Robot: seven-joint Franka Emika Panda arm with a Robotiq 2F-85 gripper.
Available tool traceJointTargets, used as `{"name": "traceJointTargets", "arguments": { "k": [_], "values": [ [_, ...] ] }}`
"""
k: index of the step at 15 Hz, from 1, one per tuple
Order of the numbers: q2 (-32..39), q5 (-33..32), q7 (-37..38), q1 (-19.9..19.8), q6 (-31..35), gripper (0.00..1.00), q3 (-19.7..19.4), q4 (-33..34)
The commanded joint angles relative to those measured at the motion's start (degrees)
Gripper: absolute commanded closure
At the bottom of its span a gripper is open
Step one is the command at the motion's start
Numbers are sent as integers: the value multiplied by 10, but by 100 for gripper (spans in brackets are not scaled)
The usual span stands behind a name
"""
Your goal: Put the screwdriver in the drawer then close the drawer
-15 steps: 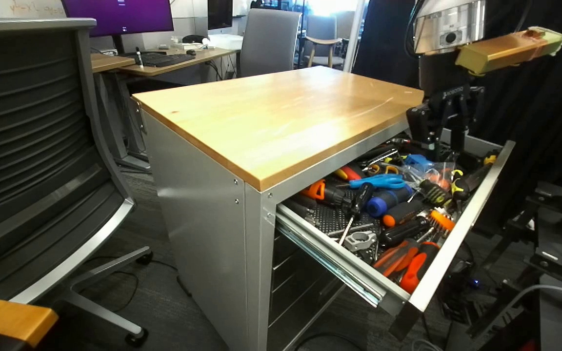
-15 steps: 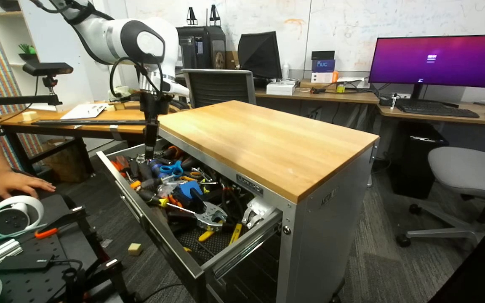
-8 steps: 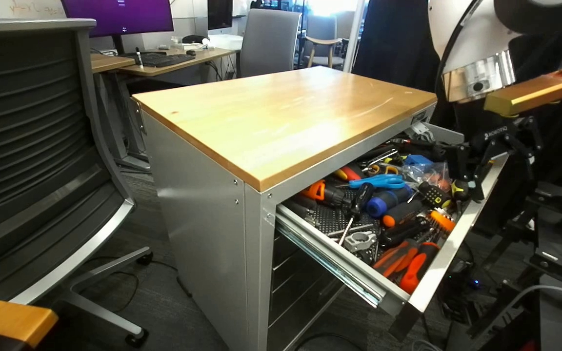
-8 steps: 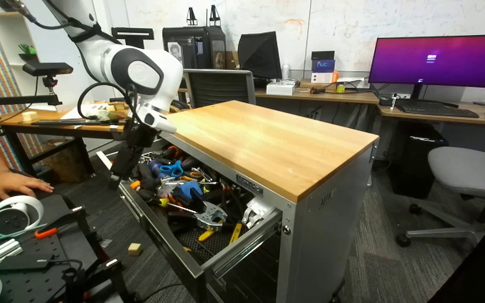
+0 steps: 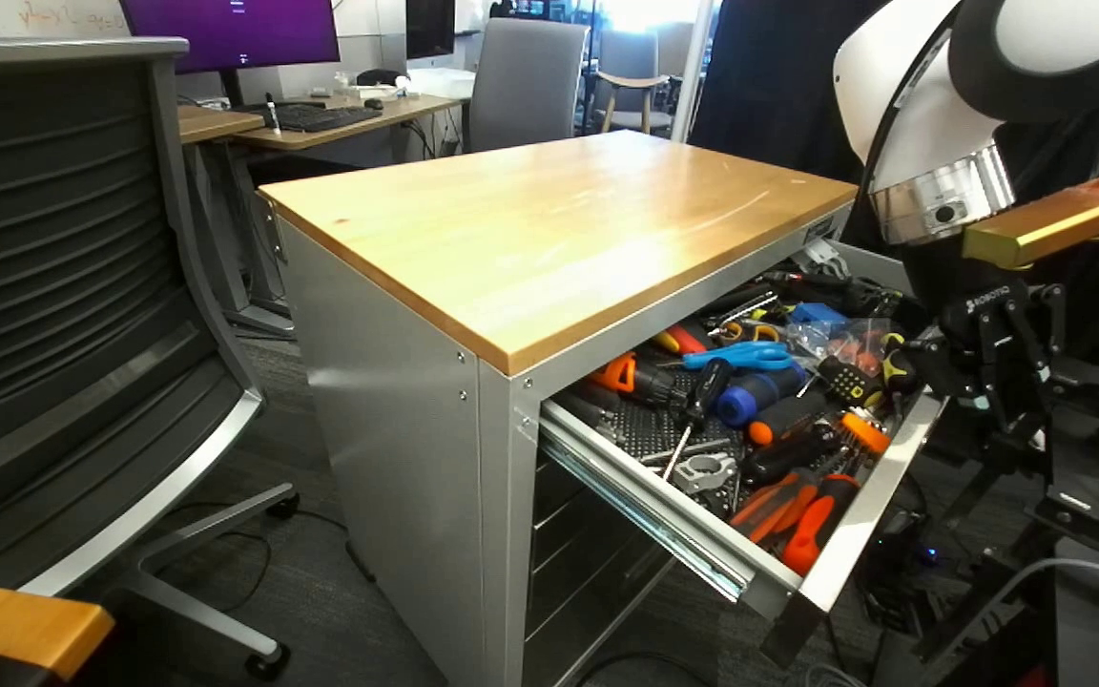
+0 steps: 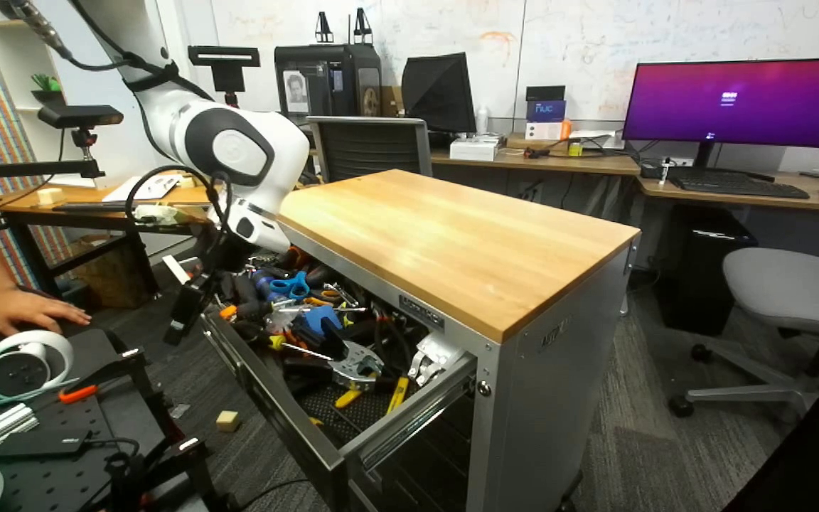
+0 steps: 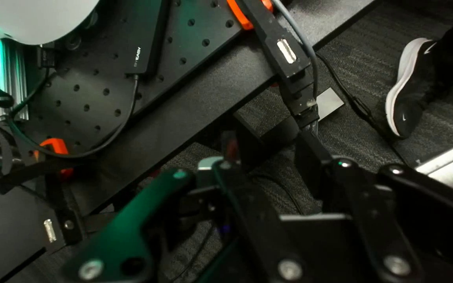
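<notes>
The gripper (image 7: 267,153) beside the open drawer (image 5: 872,501).
Jaws partly apart, holding nothing, at right by the far stretch of the drawer's front in an exterior view; contact is unclear. Among the tools (image 5: 788,417) inside, I cannot single out the screwdriver.

Glare whitens the wooden tabletop (image 5: 559,243) in an exterior view, where blown-out light (image 5: 643,13) tops the background and a black curtain (image 5: 769,100) swallows detail. In the dimmer wrist view, a green cast tints part of the gripper (image 7: 269,155).
</notes>
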Motion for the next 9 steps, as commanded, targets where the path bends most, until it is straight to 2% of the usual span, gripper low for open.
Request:
{"name": "traceJointTargets", "arguments": {
  "k": [1,2,4,9],
  "values": [
    [9,12,-28,3,-4,88,4,6],
    [12,12,-40,7,3,95,8,10],
    [26,7,-58,12,16,100,13,24],
    [59,-24,-86,36,54,98,22,66]
  ]
}}
